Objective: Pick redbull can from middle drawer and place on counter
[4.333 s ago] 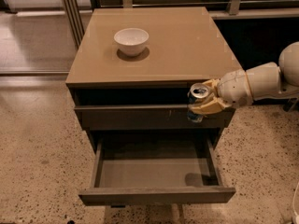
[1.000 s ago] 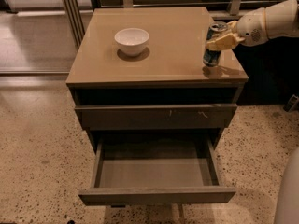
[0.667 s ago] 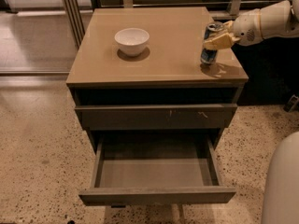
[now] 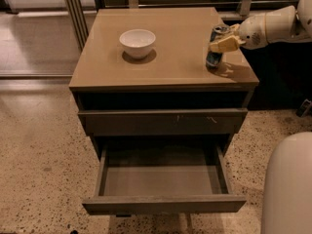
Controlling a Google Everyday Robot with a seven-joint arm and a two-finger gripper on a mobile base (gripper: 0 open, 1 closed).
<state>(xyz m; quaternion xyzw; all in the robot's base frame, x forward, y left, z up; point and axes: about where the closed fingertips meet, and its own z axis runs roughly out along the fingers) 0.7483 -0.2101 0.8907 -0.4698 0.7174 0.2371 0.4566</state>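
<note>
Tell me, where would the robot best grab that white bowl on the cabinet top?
Probably the rim of the white bowl, coming from straight above, one finger inside and one outside. It stands upright and open on the counter, and its round flaring wall looks too wide to clasp from the side. The tool is at the counter's right edge, closed on the redbull can.

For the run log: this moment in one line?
gripper at right of counter, shut on redbull can | can upright on counter | middle drawer open, empty

Nothing is legible, even on the redbull can [image 4: 213, 59] in the jaws of the gripper [image 4: 220, 42] at the counter's [image 4: 170, 57] right
</note>
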